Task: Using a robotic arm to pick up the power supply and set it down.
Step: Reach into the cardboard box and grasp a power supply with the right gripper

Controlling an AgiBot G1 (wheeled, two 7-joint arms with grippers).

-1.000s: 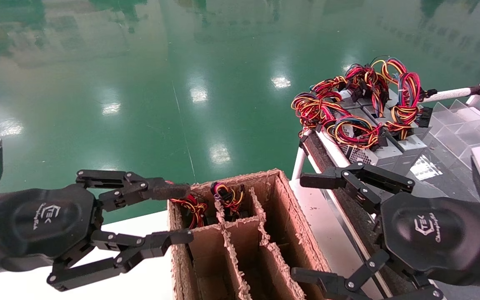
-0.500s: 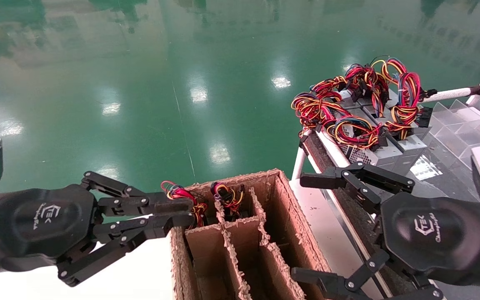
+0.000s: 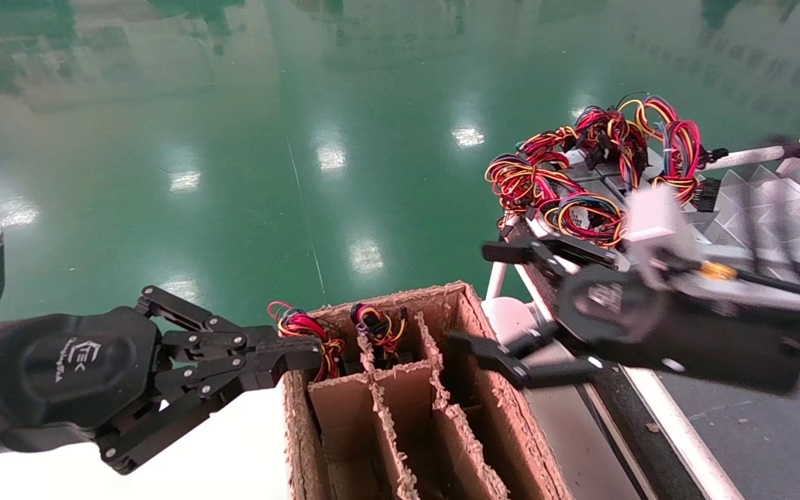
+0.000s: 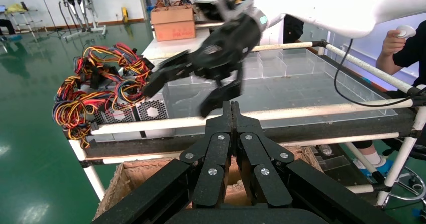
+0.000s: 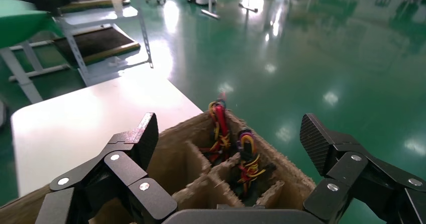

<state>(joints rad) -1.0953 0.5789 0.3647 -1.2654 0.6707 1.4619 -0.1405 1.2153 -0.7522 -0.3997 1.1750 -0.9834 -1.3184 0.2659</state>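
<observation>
Several grey power supplies (image 4: 130, 114) with red, yellow and black wire bundles (image 3: 580, 167) lie stacked at the left end of a rack. Two more wire bundles (image 3: 379, 326) stick out of the far cells of a divided cardboard carton (image 3: 490, 389); the boxes beneath them are hidden. My left gripper (image 3: 306, 353) is shut with nothing between its fingers, its tips at the carton's far left corner beside a red wire loop (image 3: 292, 321). My right gripper (image 3: 475, 297) hangs open over the carton's right wall, holding nothing. In the right wrist view its fingers (image 5: 145, 133) frame the carton's bundles (image 5: 221, 128).
The carton stands on a white table (image 3: 233, 444). The rack of white tubes (image 3: 747, 158) carries a clear divided tray (image 4: 281, 83) to my right. Shiny green floor lies beyond. A person's hand with a controller (image 4: 404, 32) shows past the rack.
My left gripper went from open to shut at the carton's corner. My right arm swung left and down, from over the rack to over the carton's right wall, still open.
</observation>
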